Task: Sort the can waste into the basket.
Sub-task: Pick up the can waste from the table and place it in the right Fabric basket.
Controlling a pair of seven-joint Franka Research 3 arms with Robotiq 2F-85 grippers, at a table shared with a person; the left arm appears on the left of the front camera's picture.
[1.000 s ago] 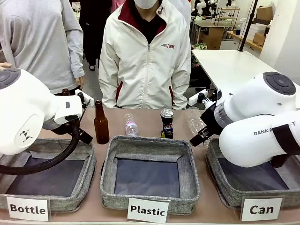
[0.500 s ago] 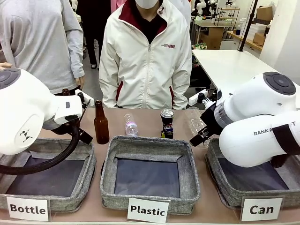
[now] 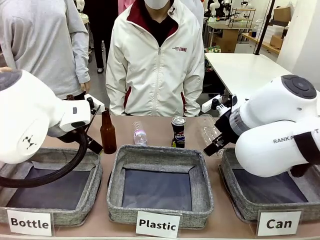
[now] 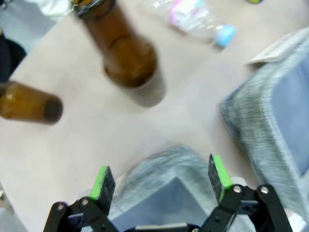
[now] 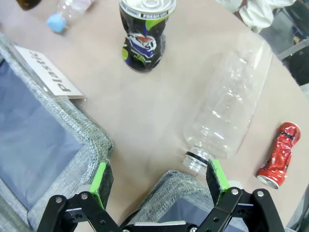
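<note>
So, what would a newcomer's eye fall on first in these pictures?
Probably the three grey fabric baskets along the near edge: the Bottle basket, Plastic basket and Can basket. A black drink can stands behind them, and a crushed red can lies beside a clear plastic bottle, near the open right gripper.

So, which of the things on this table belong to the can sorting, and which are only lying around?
Belong to the job: black can, crushed red can, basket marked "Can".

Just lying about: brown bottle, second brown bottle, large clear plastic bottle, small clear bottle with pink label, "Plastic" basket, "Bottle" basket.
</note>
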